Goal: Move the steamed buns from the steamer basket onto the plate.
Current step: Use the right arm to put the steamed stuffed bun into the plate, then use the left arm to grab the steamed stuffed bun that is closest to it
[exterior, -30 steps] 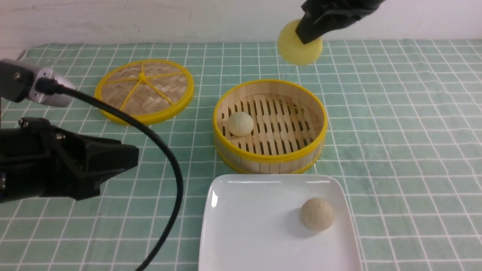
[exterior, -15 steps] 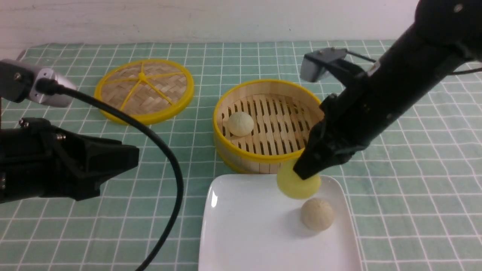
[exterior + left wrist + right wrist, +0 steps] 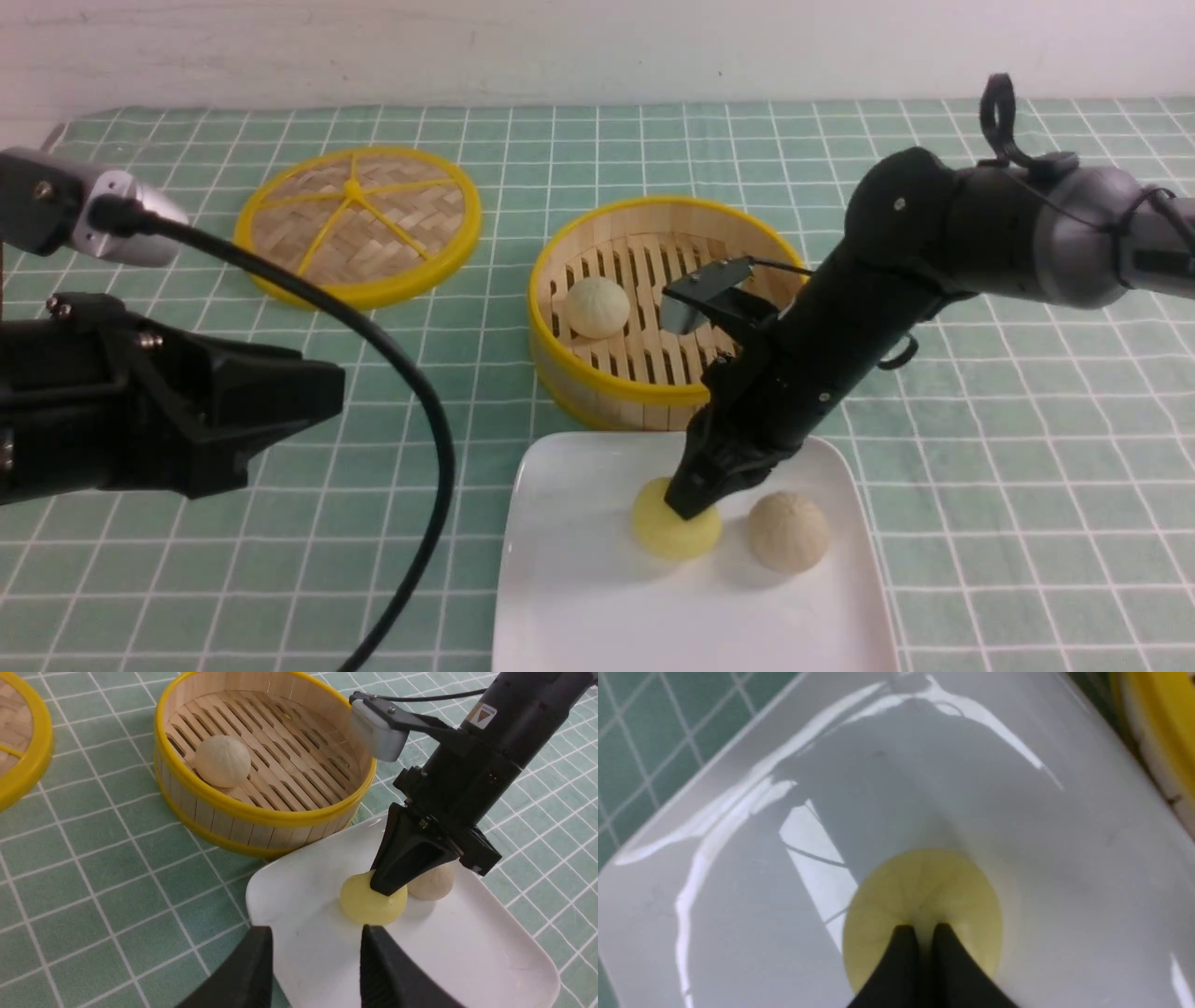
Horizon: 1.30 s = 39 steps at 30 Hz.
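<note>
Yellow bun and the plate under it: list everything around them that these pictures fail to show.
- Yellow bun, its pinched top: covered by the right claw in all three views; the right wrist view is also blurred.
- Plate, near edge: cut off by the bottom of the front view.
- Beige bun on the plate: partly hidden behind the claw in the left wrist view.
- Lid: mostly cut off by the left wrist view's edge.
</note>
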Each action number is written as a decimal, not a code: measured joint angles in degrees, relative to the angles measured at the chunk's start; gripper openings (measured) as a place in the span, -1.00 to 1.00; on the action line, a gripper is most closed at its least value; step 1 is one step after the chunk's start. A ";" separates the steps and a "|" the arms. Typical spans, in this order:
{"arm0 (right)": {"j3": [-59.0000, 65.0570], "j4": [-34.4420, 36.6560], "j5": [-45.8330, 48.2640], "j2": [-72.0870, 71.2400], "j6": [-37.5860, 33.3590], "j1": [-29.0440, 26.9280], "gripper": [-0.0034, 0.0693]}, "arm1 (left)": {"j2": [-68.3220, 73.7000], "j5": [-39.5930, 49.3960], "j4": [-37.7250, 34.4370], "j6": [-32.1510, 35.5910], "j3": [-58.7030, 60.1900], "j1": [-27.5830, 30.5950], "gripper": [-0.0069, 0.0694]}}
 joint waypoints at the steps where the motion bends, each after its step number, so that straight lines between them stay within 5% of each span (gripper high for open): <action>1: 0.00 -0.91 -0.88 0.01 0.00 0.00 -0.84 | 0.00 0.00 0.00 0.00 0.00 0.00 -0.05; 18: -0.08 -2.04 1.70 -0.10 0.06 0.00 -0.74 | 0.00 0.05 0.00 0.00 0.00 0.00 -0.05; 30: -6.42 -2.42 7.16 -1.45 2.83 0.00 0.45 | 0.00 0.05 1.13 0.00 0.00 0.00 -0.06; 39: -17.90 -3.26 11.44 -11.01 3.00 0.00 0.61 | 0.00 -1.33 1.63 0.00 0.00 0.00 -0.06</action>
